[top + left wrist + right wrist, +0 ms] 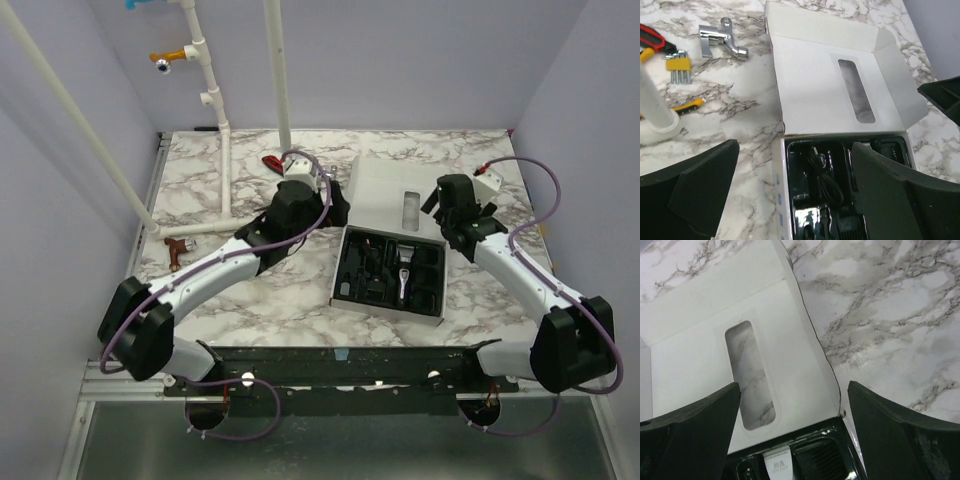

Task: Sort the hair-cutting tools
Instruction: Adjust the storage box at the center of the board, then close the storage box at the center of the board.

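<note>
A white box (385, 290) lies open in the middle of the table, its windowed lid (395, 195) folded back. Its black tray (810, 200) holds the hair-cutting tools: a slim clipper with a silver blade end (404, 272), a coiled black cable (827, 185) and a ribbed black guard (822, 460). My left gripper (325, 212) hovers open at the box's far left; in its wrist view the left gripper (795, 145) straddles the tray's left edge and holds nothing. My right gripper (450, 225) is open over the far right corner, and the right wrist view shows the right gripper (794, 390) empty.
A white pipe frame (220, 130) stands at the back left. Beside it lie a chrome fitting (720, 40), a yellow hex-key set (679, 65), a red-handled tool (650, 37) and a yellow-handled tool (690, 105). A reddish-brown T-piece (177, 247) sits near the left edge.
</note>
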Controlling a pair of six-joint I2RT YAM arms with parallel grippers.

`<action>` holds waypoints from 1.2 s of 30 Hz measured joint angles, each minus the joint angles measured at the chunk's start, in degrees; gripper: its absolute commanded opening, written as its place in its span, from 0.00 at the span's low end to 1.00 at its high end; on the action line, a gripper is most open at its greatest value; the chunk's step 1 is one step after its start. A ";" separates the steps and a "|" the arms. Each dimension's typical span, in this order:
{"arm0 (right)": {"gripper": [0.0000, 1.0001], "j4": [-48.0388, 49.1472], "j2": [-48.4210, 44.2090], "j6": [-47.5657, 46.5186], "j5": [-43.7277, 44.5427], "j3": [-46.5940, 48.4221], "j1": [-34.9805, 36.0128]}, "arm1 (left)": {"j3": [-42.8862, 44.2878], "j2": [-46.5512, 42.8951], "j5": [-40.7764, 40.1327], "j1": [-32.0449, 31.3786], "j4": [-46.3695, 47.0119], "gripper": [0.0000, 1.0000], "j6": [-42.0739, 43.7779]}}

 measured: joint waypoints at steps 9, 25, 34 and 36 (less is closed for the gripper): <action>0.88 4.68 12.70 -3.82 1.38 6.08 -3.02 | 20.57 21.09 0.59 0.28 -7.82 0.97 4.94; 0.12 6.16 19.34 -6.10 -1.38 7.17 -5.81 | 28.24 27.98 1.90 2.51 -12.48 0.97 7.19; 0.01 9.14 8.94 -6.29 -5.18 -0.66 -5.90 | 26.32 27.63 2.86 2.51 -11.82 0.97 7.04; 0.01 10.73 4.83 -6.08 -5.92 -4.50 -5.84 | 25.77 27.41 2.89 2.51 -11.72 0.98 6.75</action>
